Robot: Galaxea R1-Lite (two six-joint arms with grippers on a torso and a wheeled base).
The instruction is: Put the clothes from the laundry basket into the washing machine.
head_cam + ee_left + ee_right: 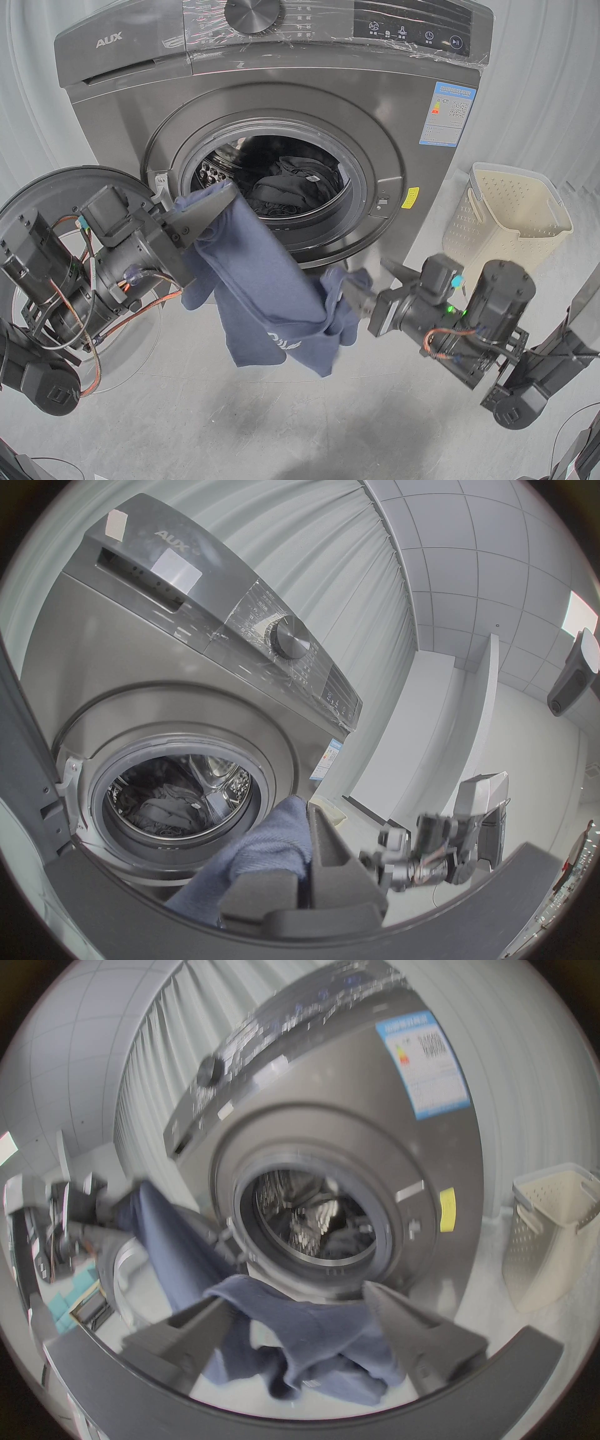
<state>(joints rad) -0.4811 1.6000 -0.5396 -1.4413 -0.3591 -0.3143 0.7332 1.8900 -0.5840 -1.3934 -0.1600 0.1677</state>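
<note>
A blue garment (262, 275) hangs in front of the washing machine (375, 112), just below its open drum mouth (275, 181). My left gripper (206, 209) is shut on the garment's upper end at the left rim of the opening; the cloth (262, 852) bulges from between its fingers. My right gripper (353, 294) is at the garment's lower right bunch. Its fingers are spread wide, and the cloth (312, 1335) drapes loosely between them. Dark clothes (287, 184) lie inside the drum. The cream laundry basket (506, 212) stands on the floor to the machine's right.
The round washer door (37, 200) is swung open to the left, behind my left arm. Pale curtains hang on both sides of the machine. Grey floor spreads out below the hanging garment.
</note>
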